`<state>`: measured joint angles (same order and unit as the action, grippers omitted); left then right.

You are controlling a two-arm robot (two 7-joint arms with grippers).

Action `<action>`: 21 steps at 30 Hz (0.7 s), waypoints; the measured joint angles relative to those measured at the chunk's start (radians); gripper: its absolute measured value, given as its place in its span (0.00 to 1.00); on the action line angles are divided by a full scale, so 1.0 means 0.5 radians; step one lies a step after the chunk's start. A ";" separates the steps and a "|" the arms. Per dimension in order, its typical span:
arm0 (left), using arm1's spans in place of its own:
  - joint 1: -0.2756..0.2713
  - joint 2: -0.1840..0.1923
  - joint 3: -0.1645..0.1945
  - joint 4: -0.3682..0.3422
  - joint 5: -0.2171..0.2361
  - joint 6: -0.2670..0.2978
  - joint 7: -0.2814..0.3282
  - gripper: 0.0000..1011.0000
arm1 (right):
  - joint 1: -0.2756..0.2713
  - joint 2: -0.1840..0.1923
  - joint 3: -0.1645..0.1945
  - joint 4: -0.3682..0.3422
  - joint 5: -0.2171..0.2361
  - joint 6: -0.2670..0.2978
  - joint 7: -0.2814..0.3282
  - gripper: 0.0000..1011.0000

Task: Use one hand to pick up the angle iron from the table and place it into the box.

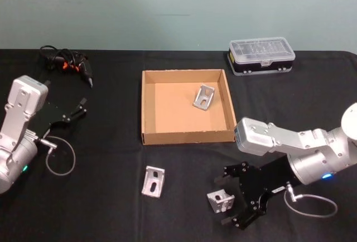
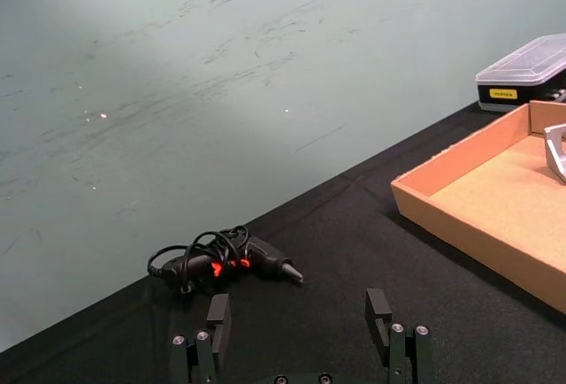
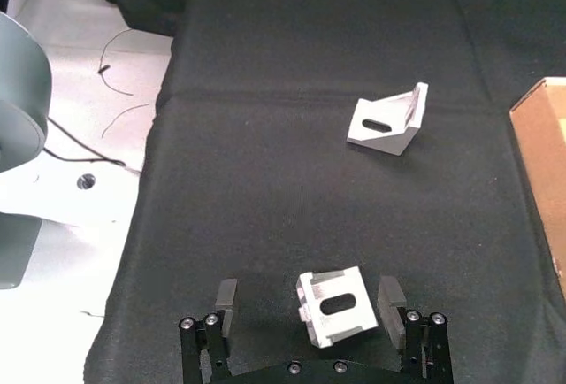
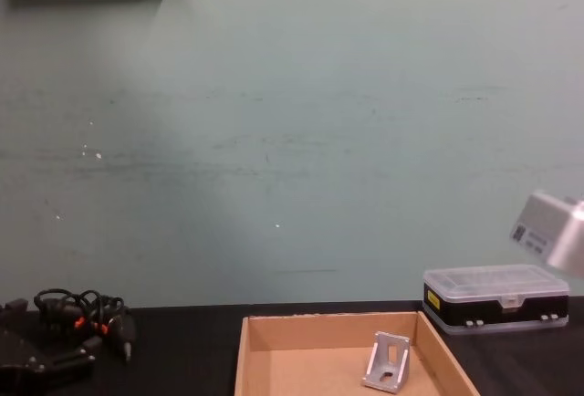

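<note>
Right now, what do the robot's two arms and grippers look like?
The left arm and right arm are boxy silver-grey metal with rounded joints. The left gripper and right gripper are black and two-fingered, with silver screws at the finger bases. A thin grey cable loops from each wrist. A small light glows green on the left arm, blue on the right.

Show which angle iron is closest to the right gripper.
The angle iron between the fingers of the open right gripper; the second angle iron lies on the table farther left, the third angle iron inside the box.
</note>
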<state>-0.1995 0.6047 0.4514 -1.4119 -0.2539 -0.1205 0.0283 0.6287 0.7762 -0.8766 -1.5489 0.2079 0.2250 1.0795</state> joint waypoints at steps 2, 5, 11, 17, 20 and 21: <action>0.000 0.000 0.000 0.000 0.000 0.000 0.000 0.99 | 0.015 -0.010 -0.019 0.023 -0.005 -0.006 0.001 0.99; 0.000 0.000 0.000 0.000 0.000 0.000 0.000 0.99 | 0.034 -0.021 -0.042 0.050 -0.009 -0.011 0.001 0.99; 0.000 0.000 0.000 0.000 0.000 0.000 0.000 0.99 | 0.059 -0.035 -0.069 0.086 -0.008 -0.018 0.000 0.98; 0.000 0.000 0.000 0.000 0.000 0.000 0.000 0.99 | 0.080 -0.051 -0.092 0.112 -0.006 -0.023 -0.007 0.88; 0.000 0.000 0.000 0.000 0.000 0.000 0.000 0.99 | 0.087 -0.055 -0.101 0.117 -0.004 -0.024 -0.015 0.78; 0.000 0.000 0.000 0.000 0.000 0.000 0.000 0.99 | 0.088 -0.055 -0.102 0.119 -0.004 -0.024 -0.016 0.75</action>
<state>-0.1995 0.6047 0.4514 -1.4120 -0.2539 -0.1205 0.0283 0.6729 0.7485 -0.9278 -1.4895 0.2060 0.2129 1.0715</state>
